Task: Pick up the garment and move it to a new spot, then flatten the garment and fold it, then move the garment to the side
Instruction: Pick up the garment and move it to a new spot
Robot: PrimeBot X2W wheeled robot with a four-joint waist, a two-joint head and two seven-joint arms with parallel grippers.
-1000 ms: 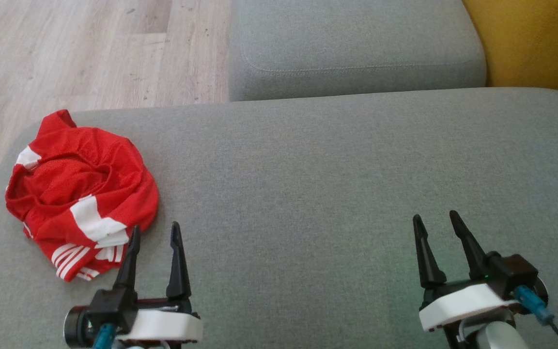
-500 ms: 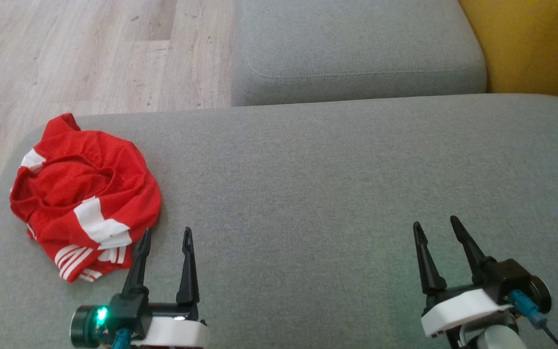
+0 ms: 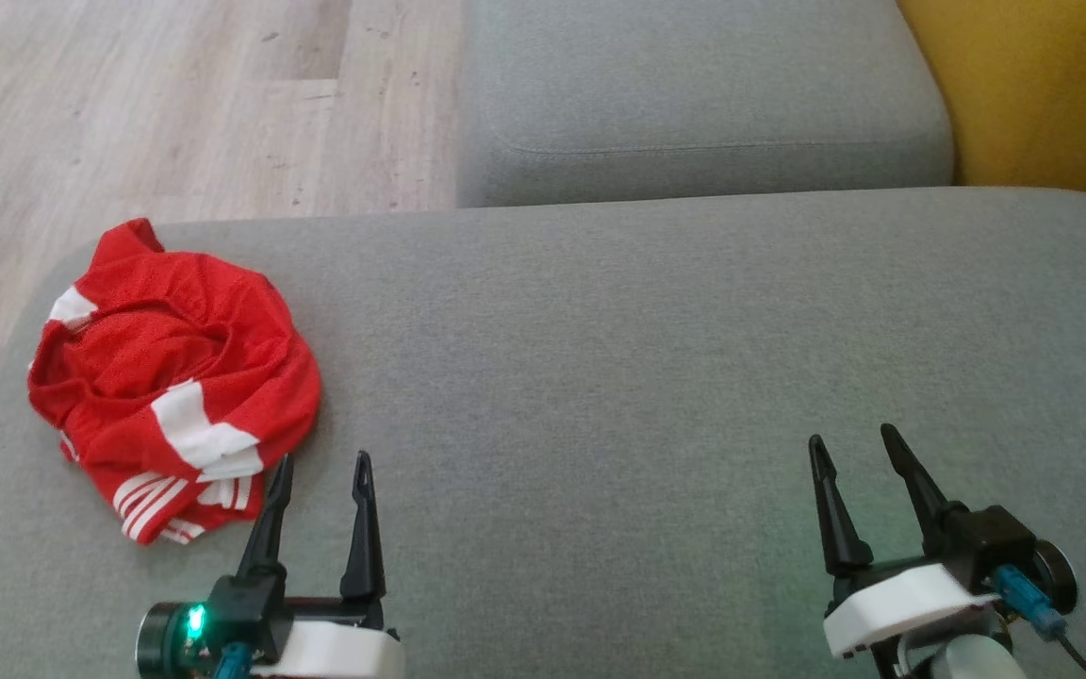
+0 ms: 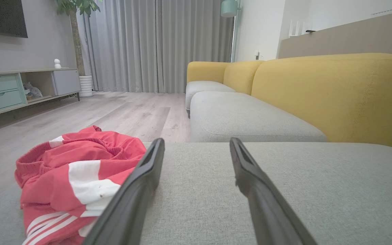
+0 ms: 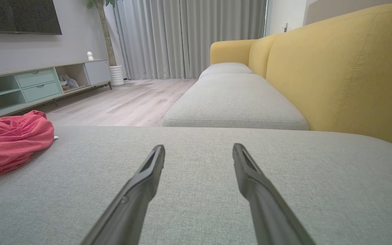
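Garment red with white stripes, crumpled on cushion, left end effector wide beside it, right end effector wide

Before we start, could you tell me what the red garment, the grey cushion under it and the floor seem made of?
Red garment: probably light synthetic sports mesh, matte; fine dotted texture, soft crumples.
Grey cushion: woven upholstery fabric, matte; visible weave.
Floor: pale wood or wood-look laminate, cannot tell which; grain and plank joints, low sheen.
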